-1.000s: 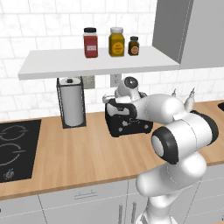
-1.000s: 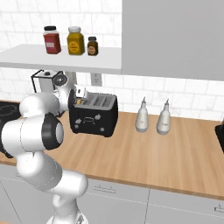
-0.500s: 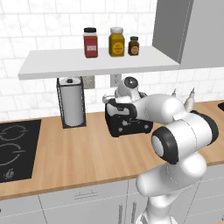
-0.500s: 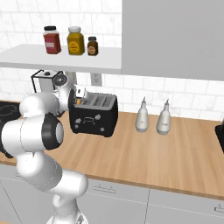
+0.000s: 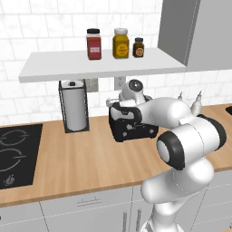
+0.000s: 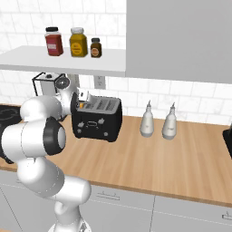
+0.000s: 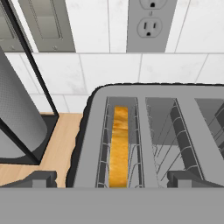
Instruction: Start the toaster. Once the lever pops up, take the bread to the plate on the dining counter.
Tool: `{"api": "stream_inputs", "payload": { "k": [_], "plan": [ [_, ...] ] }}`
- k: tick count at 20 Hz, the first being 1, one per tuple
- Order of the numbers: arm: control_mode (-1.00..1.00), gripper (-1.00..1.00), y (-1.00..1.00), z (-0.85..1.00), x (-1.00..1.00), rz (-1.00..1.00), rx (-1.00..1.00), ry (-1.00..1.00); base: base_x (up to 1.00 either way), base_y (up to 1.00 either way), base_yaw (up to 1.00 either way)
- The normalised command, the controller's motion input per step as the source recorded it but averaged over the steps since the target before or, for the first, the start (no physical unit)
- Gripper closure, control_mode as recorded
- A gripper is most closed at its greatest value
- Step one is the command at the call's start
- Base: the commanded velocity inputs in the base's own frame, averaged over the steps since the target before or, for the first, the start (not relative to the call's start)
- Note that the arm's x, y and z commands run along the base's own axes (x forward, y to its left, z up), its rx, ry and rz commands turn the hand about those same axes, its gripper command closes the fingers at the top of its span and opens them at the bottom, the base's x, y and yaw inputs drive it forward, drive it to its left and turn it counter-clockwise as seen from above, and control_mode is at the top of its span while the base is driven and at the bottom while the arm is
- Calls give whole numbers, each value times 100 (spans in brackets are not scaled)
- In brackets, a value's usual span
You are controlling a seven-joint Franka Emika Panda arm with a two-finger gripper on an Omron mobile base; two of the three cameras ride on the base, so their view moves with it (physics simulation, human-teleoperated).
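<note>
Nothing has moved since a second ago: arm, toaster (image 6: 96,118) and everything on the worktop (image 6: 181,154) sit as before. From the left side the arm's forearm covers the toaster's upper right and the hand blocks its top; from the right side the hand hides the toaster's left end. The lever can't be made out. The bread (image 7: 118,146) stands on edge in the left slot, just its golden crust edge showing between the wires, bottom end cut off. The second slot is empty. Left of the toaster, the paper towel holder (image 5: 74,106) is cropped in the hand camera. The arm bends up from the base, elbow high, forearm reaching back toward the tiled wall, hand tipped down over the toaster. The gripper (image 7: 112,180) hovers above the bread slot, jaws spread as wide as they go, gripping nothing, one fingertip (image 7: 37,179) off the toaster's left side, the other past the slot.
</note>
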Motion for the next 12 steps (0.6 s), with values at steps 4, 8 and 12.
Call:
{"api": "stream_inputs", "payload": {
  "k": [4,8,12],
  "plan": [
    [-100,-100,0,0,0,0,0,0,0,0,0],
    [-100,-100,0,0,0,0,0,0,0,0,0],
    [-100,-100,0,0,0,0,0,0,0,0,0]
  ]
}}
